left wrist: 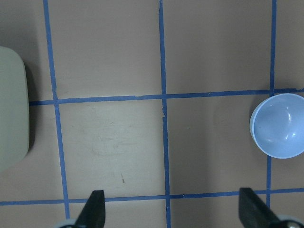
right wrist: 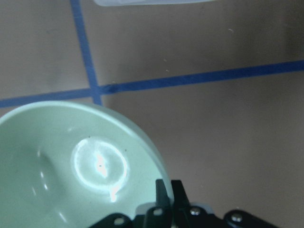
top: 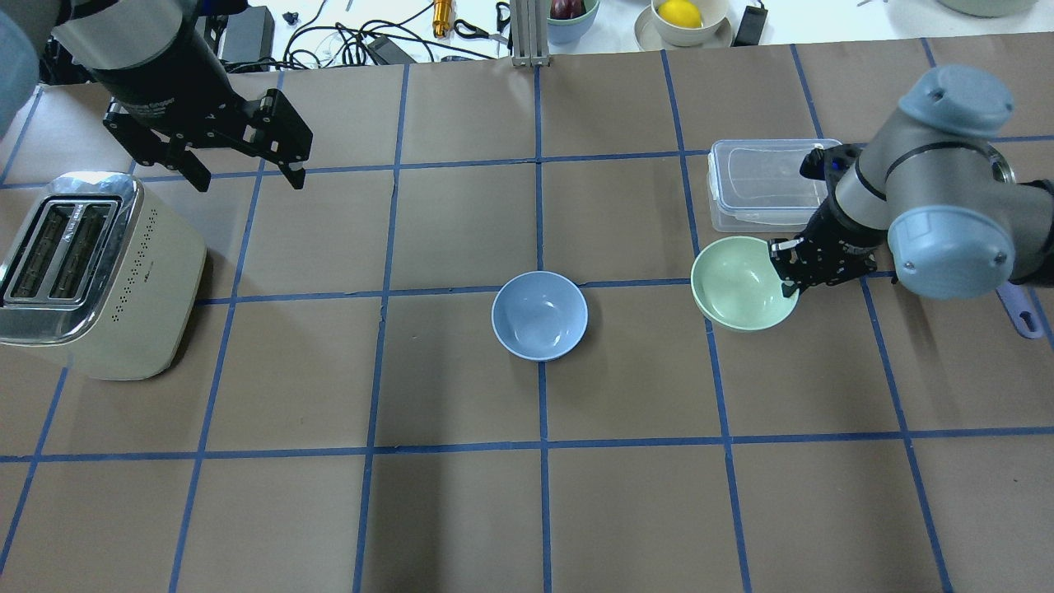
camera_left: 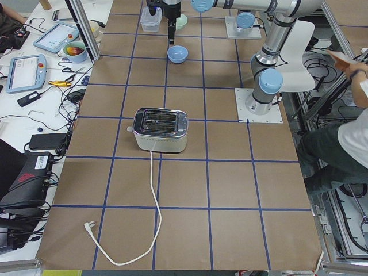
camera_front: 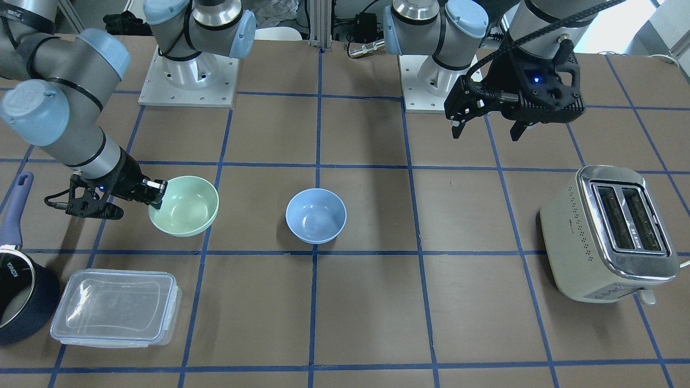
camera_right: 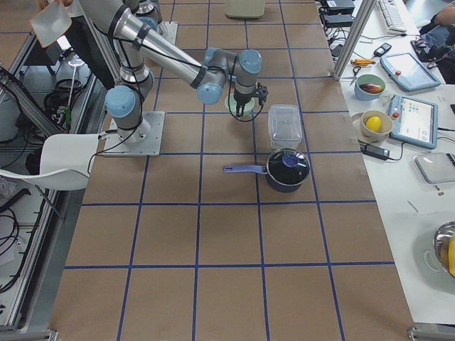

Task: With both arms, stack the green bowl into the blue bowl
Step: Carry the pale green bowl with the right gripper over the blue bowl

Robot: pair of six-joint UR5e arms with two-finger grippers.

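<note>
The green bowl (camera_front: 184, 206) is one grid square to the side of the blue bowl (camera_front: 316, 215), which stands upright and empty at the table's middle. My right gripper (camera_front: 159, 194) is shut on the green bowl's rim; the right wrist view shows its fingers (right wrist: 164, 190) pinched on the rim of the green bowl (right wrist: 61, 166). The bowl is held clear of the table. My left gripper (camera_front: 486, 133) is open and empty, high above the table between the toaster and the blue bowl (left wrist: 278, 126).
A cream toaster (camera_front: 609, 231) stands on my left side. A clear lidded container (camera_front: 116, 307) and a navy saucepan (camera_front: 21, 291) lie just beyond the green bowl on my right side. Bowls and cables sit past the table's far edge (top: 683, 21).
</note>
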